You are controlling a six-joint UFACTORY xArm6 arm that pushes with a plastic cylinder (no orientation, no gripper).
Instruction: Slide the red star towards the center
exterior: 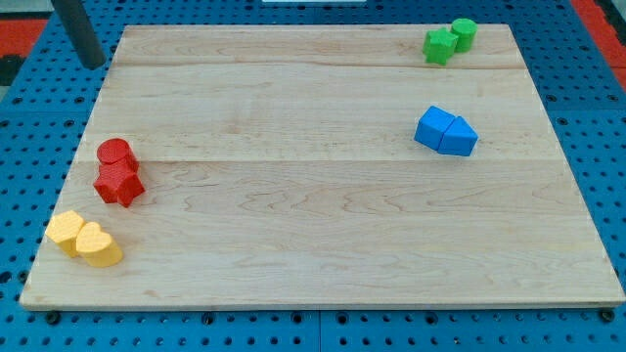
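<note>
A: What's the biggest thing here?

B: The wooden board (323, 196), lying on a blue pegboard table (29, 127). Next, my rod at the view's top left, its tip (94, 65) just off the board's corner, touching no block. There is no gripper to open or close.

A: And the blocks?

B: Eight, in four touching pairs: two blue (445, 131) at right, two green (450, 40) at top right, two yellow (84, 239) at bottom left, two red.

A: The red star (120, 182)?

B: Near the left edge, touching the red cylinder (115, 153) just above it. Nothing lies between it and the centre.
</note>
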